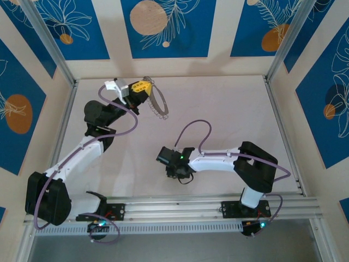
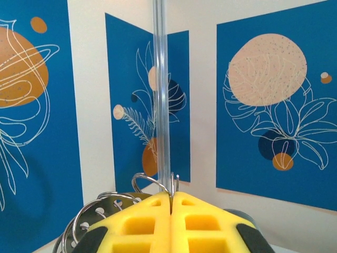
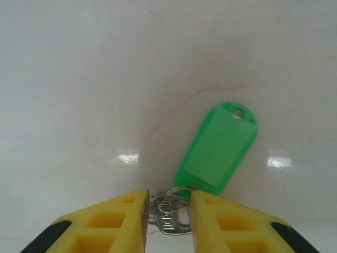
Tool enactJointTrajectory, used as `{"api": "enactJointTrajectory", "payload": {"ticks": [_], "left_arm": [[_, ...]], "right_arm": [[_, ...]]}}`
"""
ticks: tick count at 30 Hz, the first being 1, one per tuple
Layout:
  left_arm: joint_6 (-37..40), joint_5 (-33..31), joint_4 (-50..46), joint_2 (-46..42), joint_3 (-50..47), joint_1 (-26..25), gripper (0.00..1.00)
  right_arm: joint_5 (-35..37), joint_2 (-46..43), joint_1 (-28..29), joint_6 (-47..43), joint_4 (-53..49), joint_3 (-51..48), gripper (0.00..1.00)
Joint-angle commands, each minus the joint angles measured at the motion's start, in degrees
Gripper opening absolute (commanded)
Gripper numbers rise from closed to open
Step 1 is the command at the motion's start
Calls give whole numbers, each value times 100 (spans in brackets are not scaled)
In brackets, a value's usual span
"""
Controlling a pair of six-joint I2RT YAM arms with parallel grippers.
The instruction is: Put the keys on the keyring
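My left gripper (image 1: 143, 87) is raised just left of centre toward the back of the table and shut on the keyring (image 1: 158, 105), a thin grey metal loop hanging off its yellow tips. In the left wrist view the left gripper (image 2: 172, 196) has its pads pressed together on the keyring's wire (image 2: 150, 181), which rises just above them. The keys (image 3: 174, 217), a silver key on a small split ring with a green plastic tag (image 3: 218, 150), lie on the table. The right gripper (image 3: 168, 199) points down at mid-table, its pads closing around the silver key's head.
A perforated metal part (image 2: 100, 211) of the ring bundle curves off to the left of my left fingers. A grey aluminium vertical post (image 2: 161, 89) stands ahead of them. Patterned blue walls (image 1: 163, 27) and aluminium rails (image 1: 207, 206) bound the white table (image 1: 229, 114).
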Motion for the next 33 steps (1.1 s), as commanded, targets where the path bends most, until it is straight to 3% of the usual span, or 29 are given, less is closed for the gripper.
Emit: {"api": "enactJointTrajectory", "payload": {"ticks": [1, 13, 17, 24, 33], "left_arm": [[-226, 148, 642, 46, -44, 87, 0], [-304, 202, 687, 48, -36, 101, 0], [-326, 219, 682, 42, -25, 100, 0], [-396, 243, 723, 82, -12, 101, 0], [-449, 261, 754, 76, 1, 100, 0]], "right_arm": [[311, 48, 53, 216, -422, 117, 27], [384, 15, 52, 152, -341, 95, 11], [420, -68, 48, 138, -315, 47, 1], [617, -523, -63, 51, -280, -137, 0], [636, -1029, -637, -291, -5, -438, 0]]}}
